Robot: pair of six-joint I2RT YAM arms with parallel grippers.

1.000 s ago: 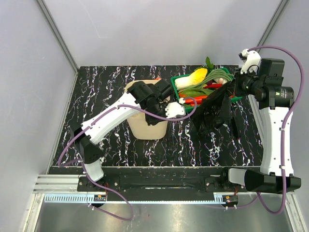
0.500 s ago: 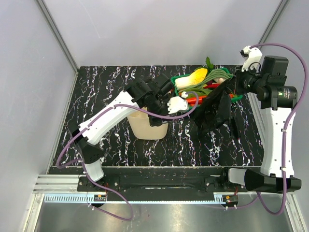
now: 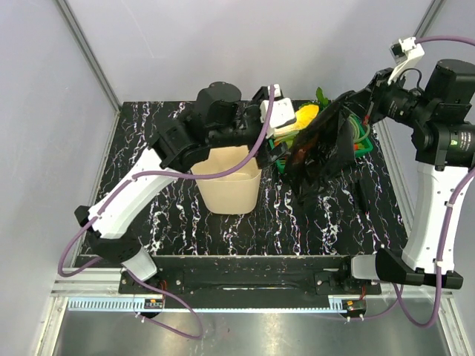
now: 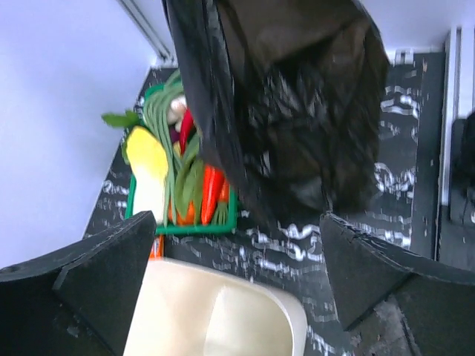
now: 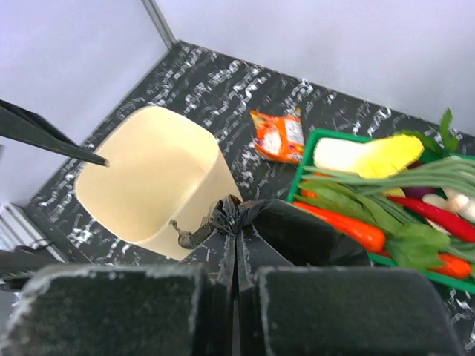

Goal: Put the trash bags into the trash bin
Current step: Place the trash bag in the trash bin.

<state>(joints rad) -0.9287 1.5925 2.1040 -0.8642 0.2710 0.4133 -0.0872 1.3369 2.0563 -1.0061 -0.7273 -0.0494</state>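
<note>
**Tools.** The right gripper (image 5: 236, 271) is found clenched on a gathered top edge of the trash bag (image 3: 323, 147). The left gripper (image 4: 234, 245) stands with its jaws spread wide and nothing between them, raised above the trash bin (image 3: 230, 191) and facing the bag.

**Position.** The bag is held up and hangs as a long, loose sheet beside the bin, to its right and in front of the vegetable tray (image 4: 194, 227). It is not yet over the opening. Whether its lower end touches the table cannot be told.

**Handling.** The bag is judged very light, limp and slick. It is expected to sway, billow and snag on the rim rather than drop straight. A hold on bunched folds, as at present, is judged the safest. A second hold lower down would gather the trailing part.

**Surface and room.** The table (image 3: 172, 126) is black with white veining, so the bag shows poorly against it. An orange snack wrapper (image 5: 276, 136) lies behind the bin. Pale wall panels close in three sides.
</note>
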